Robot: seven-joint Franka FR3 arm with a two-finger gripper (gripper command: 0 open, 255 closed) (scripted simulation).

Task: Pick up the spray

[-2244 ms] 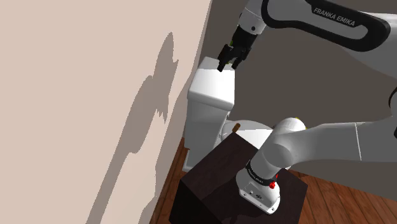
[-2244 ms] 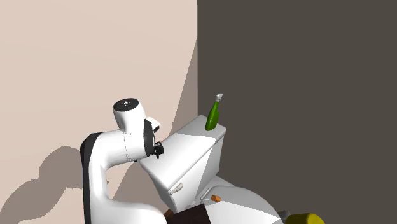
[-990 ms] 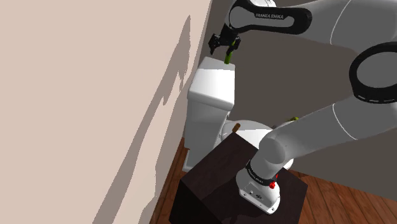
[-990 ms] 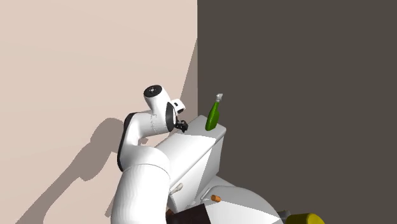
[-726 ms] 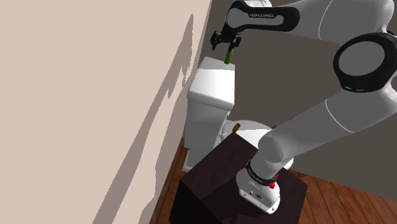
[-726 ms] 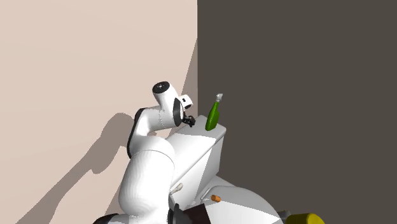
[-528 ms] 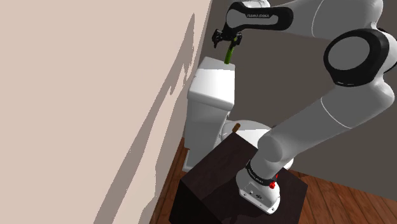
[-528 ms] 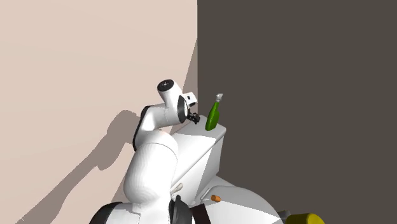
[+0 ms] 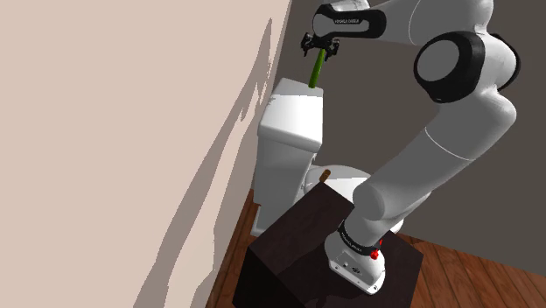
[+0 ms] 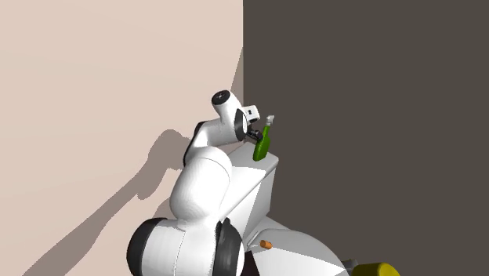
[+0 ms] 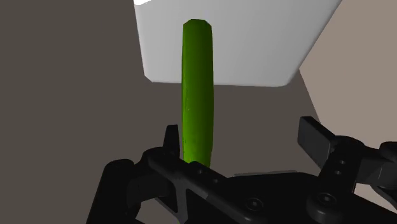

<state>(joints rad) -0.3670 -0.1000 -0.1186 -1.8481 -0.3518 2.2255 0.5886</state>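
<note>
The spray is a slim green bottle [image 9: 314, 76] with a pale nozzle, upright on the far corner of a white toilet tank [image 9: 293, 118]. My black gripper [image 9: 320, 47] has come in at the bottle's upper part. From the second exterior view the gripper [image 10: 258, 136] sits right against the bottle [image 10: 262, 146]. In the wrist view the gripper [image 11: 242, 145] is open. The green bottle [image 11: 198, 89] stands between the fingers, close beside one finger [image 11: 170, 143], with a wide gap to the other.
A beige wall [image 9: 131, 131] runs along the tank and a dark grey wall [image 10: 368, 118] stands behind the bottle. A small brown object [image 9: 325, 175] lies on the toilet below. The dark stand [image 9: 293, 254] rests on wooden floor. A yellow thing [image 10: 378, 270] lies low in the second exterior view.
The arm swung from over the tank's near side across to its far corner. The open gripper closed in on the bottle and now has it between the fingers. The bottle has not moved.
</note>
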